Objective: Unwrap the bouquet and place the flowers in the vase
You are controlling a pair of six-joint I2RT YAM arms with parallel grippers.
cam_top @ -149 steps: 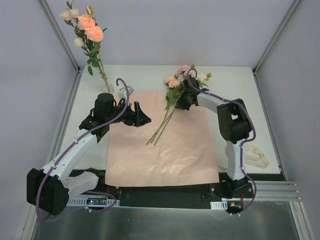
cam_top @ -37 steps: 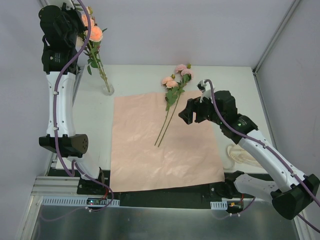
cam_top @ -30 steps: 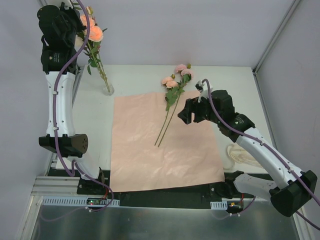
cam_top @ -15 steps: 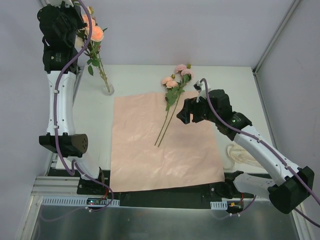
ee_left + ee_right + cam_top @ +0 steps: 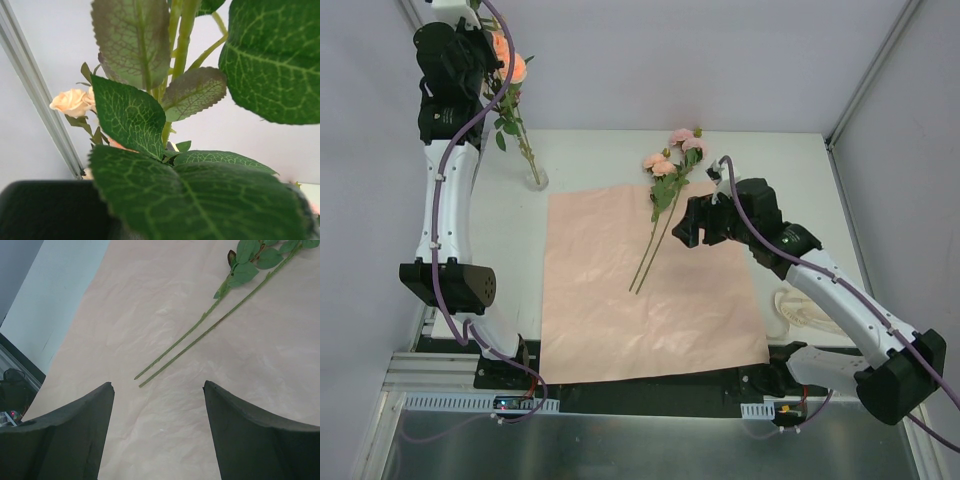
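Observation:
The bouquet lies unwrapped. Its pink paper (image 5: 650, 310) is spread flat, and two flowers (image 5: 655, 215) rest across it with their blooms (image 5: 672, 155) past the far edge. More flowers (image 5: 512, 70) stand in the clear vase (image 5: 536, 180) at the far left. My left gripper (image 5: 485, 45) is raised high among their blooms. In the left wrist view leaves (image 5: 130, 115) hide its fingers, and a green stem (image 5: 177, 30) rises from between them, so it is shut on that stem. My right gripper (image 5: 686, 226) (image 5: 157, 386) hovers open above the paper, just short of the stem ends (image 5: 142, 380).
The cream ribbon (image 5: 810, 310) lies loose on the table at the right, beside the paper. A metal frame post (image 5: 445, 75) runs just behind the raised left arm. White walls close in the back and both sides.
Five seconds ago the left arm was low by the vase and the right gripper was at the blooms. In the last second the left gripper shifted slightly right and the right crept left.

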